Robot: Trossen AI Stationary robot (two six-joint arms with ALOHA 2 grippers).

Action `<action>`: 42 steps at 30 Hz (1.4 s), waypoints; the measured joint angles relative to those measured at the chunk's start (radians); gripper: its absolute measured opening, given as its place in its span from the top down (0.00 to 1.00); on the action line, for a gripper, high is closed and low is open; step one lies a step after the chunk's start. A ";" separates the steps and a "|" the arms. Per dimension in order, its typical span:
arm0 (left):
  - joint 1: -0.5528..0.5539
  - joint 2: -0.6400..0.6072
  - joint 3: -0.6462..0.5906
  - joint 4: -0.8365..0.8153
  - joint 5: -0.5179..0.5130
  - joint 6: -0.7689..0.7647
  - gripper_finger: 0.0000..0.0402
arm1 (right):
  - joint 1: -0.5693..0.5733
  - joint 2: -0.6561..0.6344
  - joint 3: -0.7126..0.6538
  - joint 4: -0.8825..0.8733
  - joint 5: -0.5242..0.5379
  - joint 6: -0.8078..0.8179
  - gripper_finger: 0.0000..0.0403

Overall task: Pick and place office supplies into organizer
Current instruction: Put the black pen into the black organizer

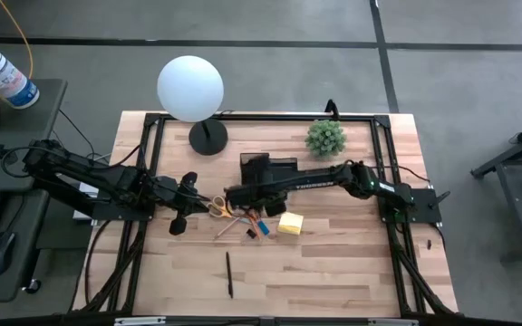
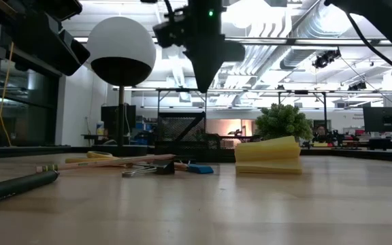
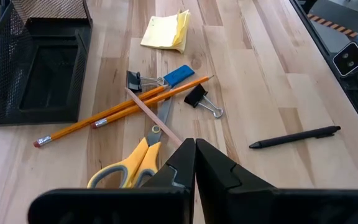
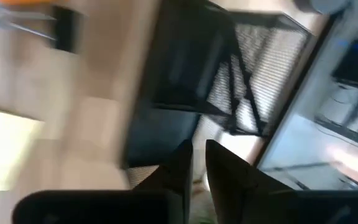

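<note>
The black mesh organizer [image 1: 268, 167] [image 3: 36, 68] stands at the middle of the table, toward the far edge. Near it lie yellow-handled scissors [image 3: 135, 165], two orange pencils [image 3: 123, 109], a blue eraser [image 3: 179, 74], two black clips [image 3: 197, 96], a yellow sticky pad [image 1: 290, 223] and, closer to the near edge, a black pen [image 1: 229, 274]. My right gripper [image 4: 197, 158] hangs high by the organizer's near left corner, its fingers a narrow gap apart with nothing between them. My left gripper [image 3: 194, 162] waits shut, just left of the scissors.
A white globe lamp [image 1: 190, 88] on a black base stands far left of the organizer. A green plant [image 1: 325, 137] stands to its far right. Black frame rails [image 1: 148, 163] run along the table's sides. Bare wood lies at the near right.
</note>
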 joint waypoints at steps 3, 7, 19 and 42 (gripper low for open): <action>0.000 0.000 0.000 0.000 0.000 -0.029 1.00 | 0.037 0.000 0.000 0.000 -0.062 0.071 0.92; 0.000 0.000 0.000 0.000 0.000 -0.116 1.00 | 0.088 0.000 0.000 -0.001 -0.173 0.187 0.93; 0.000 0.000 0.000 0.033 0.205 -0.348 1.00 | 0.297 0.000 0.000 -0.001 -0.258 0.488 0.98; -0.382 0.349 0.105 0.238 -0.053 -0.568 1.00 | 0.575 -0.001 0.001 -0.001 0.007 0.962 0.98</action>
